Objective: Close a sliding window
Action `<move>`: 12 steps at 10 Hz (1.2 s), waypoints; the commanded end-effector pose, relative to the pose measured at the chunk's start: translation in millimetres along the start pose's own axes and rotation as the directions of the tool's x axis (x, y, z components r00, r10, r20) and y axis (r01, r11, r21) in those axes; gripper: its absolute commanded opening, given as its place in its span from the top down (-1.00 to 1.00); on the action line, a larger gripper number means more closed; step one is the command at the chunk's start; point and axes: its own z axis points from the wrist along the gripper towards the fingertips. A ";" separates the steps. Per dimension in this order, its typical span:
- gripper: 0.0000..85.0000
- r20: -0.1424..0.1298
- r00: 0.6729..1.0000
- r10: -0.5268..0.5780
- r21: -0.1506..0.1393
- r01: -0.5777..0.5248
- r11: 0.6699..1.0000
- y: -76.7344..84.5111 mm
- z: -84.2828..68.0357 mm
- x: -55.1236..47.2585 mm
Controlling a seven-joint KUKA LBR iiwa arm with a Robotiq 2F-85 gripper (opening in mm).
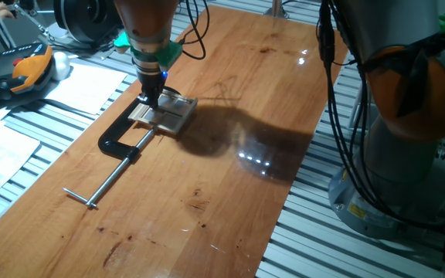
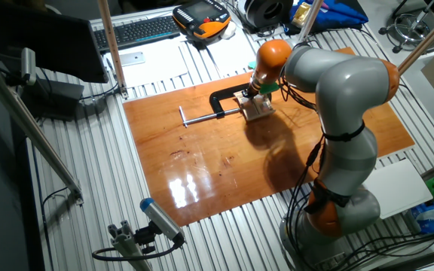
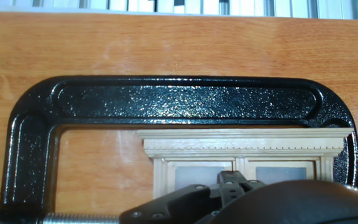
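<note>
The gripper (image 1: 152, 97) covered part of the sliding window (image 1: 165, 113). In the hand view, its lower half was cut off and the fingertips hidden.

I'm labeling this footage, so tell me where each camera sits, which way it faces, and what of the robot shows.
One fixed view: raised at the table's side, facing the sliding window; gripper and arm base show.
Other fixed view: high opposite, looking down; whole arm shows.
Hand view: on the hand, facing down; finger housing shows.
All share the C-clamp.
</note>
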 end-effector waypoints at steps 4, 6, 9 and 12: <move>1.00 -0.001 1.000 0.003 -0.006 -0.003 1.000 -0.5 2.7 -0.8; 1.00 0.000 1.000 0.003 -0.006 -0.003 1.000 -0.5 4.7 -1.0; 1.00 -0.001 1.000 0.003 -0.006 -0.003 1.000 -0.2 5.8 -0.9; 1.00 -0.003 1.000 0.003 -0.008 -0.003 1.000 0.1 6.1 -0.8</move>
